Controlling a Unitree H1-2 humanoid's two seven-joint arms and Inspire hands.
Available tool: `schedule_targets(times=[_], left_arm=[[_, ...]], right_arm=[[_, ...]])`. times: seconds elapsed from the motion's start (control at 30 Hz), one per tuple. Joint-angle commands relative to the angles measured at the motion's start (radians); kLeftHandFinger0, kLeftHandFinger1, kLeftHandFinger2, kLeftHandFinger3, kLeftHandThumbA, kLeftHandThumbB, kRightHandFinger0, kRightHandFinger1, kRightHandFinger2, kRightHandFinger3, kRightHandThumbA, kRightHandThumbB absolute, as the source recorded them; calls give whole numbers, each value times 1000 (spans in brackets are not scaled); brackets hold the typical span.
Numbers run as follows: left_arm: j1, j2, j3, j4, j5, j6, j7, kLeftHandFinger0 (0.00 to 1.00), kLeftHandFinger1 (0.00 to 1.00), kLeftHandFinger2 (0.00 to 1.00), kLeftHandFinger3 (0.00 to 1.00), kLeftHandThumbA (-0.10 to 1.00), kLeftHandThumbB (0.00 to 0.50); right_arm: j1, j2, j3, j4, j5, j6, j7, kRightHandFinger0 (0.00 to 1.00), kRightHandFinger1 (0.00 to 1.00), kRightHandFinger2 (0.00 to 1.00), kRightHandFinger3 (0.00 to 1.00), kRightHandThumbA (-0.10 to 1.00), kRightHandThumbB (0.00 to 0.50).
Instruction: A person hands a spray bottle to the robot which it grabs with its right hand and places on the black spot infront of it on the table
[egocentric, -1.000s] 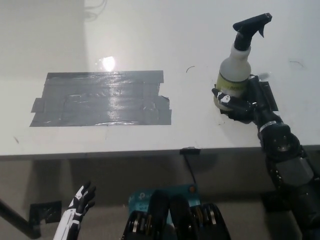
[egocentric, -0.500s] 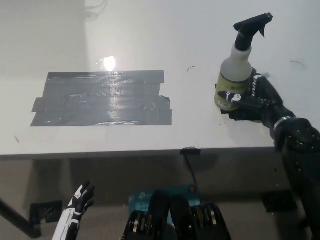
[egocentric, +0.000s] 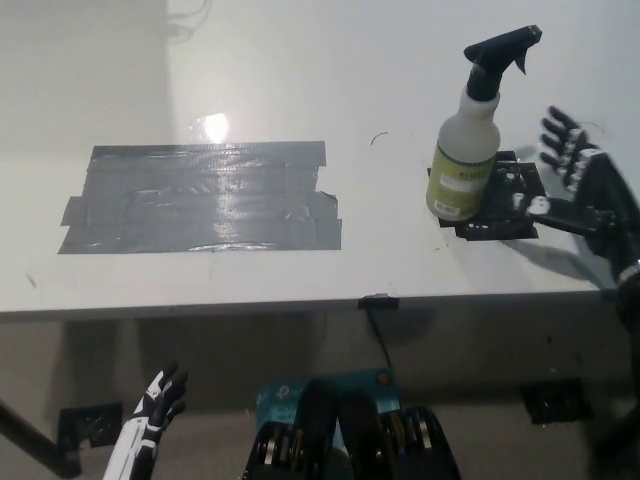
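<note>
Right black hand (egocentric: 585, 185) spread, holding nothing, beside translucent black-nozzled spray bottle (egocentric: 471, 140) upright on small black spot (egocentric: 505, 200); white tabletop (egocentric: 330, 80).

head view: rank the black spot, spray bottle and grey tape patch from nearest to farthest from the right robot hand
From the right robot hand, open at the table's right edge:
1. Black spot, just to its left, under the bottle.
2. Spray bottle, upright on the spot's left part.
3. Grey tape patch, far across the table toward the robot's left.
</note>
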Motion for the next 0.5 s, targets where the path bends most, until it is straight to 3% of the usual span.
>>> schedule_targets(times=[0.0,0.03,0.07,0.17,0.2,0.27,0.3,0.47], left_arm=[[-11,13,12,-26,-22,-31,-11,1000,1000,1000,1000,1000,42],[-9,16,11,-29,-16,-29,-12,1000,1000,1000,1000,1000,43],[-9,21,9,-28,-6,-31,-12,1000,1000,1000,1000,1000,46],[-13,23,9,-26,-6,-27,-14,1000,1000,1000,1000,1000,56],[-15,23,8,-25,-7,-23,-15,1000,1000,1000,1000,1000,60],[-16,23,8,-21,-8,-25,-16,1000,1000,1000,1000,1000,59],[-19,22,7,-20,-10,-23,-17,1000,1000,1000,1000,1000,55],[-41,20,8,-2,-11,-30,-15,1000,1000,1000,1000,1000,40]], right_arm=[[69,-61,-76,-301,131,76,16,1000,1000,1000,1000,964,469],[93,-60,-79,-336,140,75,20,1000,1000,1000,1000,964,464],[155,-56,-84,-436,156,80,23,1000,1000,1000,1000,976,425],[220,-48,-91,-544,183,87,19,1000,1000,1000,1000,951,410],[265,-44,-89,-622,188,99,11,1000,1000,1000,1000,961,437],[310,-44,-80,-693,183,111,7,1000,1000,1000,1000,996,441],[352,-38,-68,-754,189,114,7,1000,1000,1000,1000,964,488],[504,24,18,-915,162,81,8,1000,1000,1000,1000,965,500]])
